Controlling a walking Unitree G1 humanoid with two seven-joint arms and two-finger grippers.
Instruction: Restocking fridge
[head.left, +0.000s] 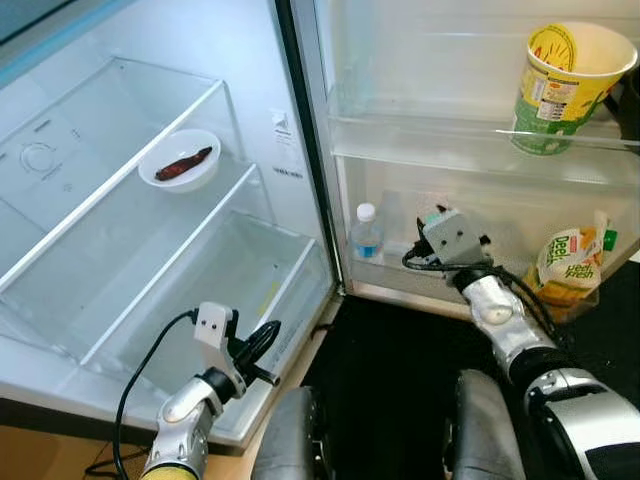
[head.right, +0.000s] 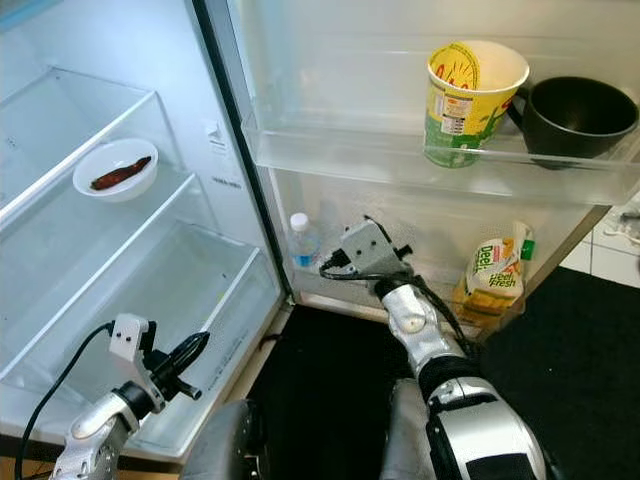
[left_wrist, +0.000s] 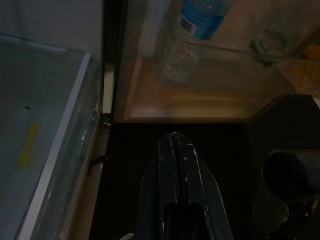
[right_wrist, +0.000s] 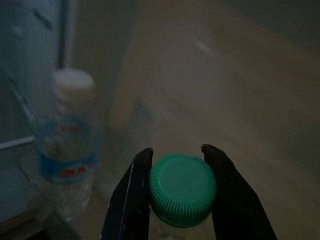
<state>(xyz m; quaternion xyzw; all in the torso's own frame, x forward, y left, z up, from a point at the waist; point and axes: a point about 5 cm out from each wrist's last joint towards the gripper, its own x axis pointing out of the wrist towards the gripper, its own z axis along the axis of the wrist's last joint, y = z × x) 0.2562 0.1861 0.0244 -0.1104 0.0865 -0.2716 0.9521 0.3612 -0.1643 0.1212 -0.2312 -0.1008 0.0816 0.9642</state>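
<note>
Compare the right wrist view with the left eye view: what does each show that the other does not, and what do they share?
Right wrist view: a green-capped bottle clamped between the right gripper's black fingers.

Left eye view: the white bowl with dark food on a fridge shelf, the yellow-green cup on the upper door shelf, a snack bag in the lower door shelf, and the left gripper, idle near the drawer.

Shared: the blue-labelled water bottle standing in the lower door shelf.

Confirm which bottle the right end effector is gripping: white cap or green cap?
The green-capped bottle, clamped between the right end effector fingers. The white-capped bottle stands beside it in the door shelf.
</note>
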